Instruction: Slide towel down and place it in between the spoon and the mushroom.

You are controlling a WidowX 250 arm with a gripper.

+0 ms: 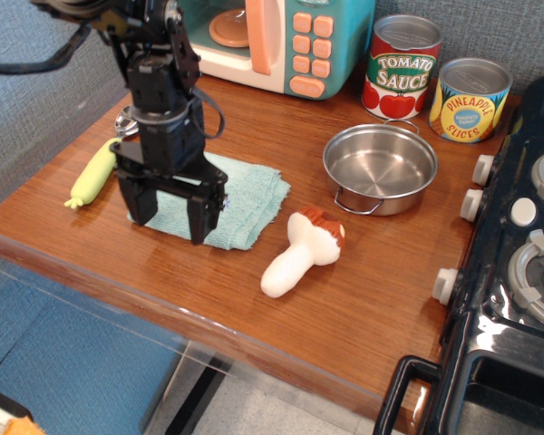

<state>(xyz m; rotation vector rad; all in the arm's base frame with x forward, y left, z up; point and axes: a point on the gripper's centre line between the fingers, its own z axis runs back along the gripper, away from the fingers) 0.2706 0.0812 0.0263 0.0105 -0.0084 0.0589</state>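
observation.image shows you the wooden counter (363, 299), then the towel (240, 201) — light teal terry, folded, rumpled at its right edge — lying flat between the spoon (92, 172) and the mushroom (301, 252). Your gripper (168, 216) stands on its near-left part, fingers (202, 217) apart.

A brown wood-grain table top (363, 299) fills the scene, its near edge fronted by a clear plastic panel (91, 344). Blue-grey textured wall covering (36, 100) rises at left and far. A black toy stove (517, 272) stands at right. Light is even.
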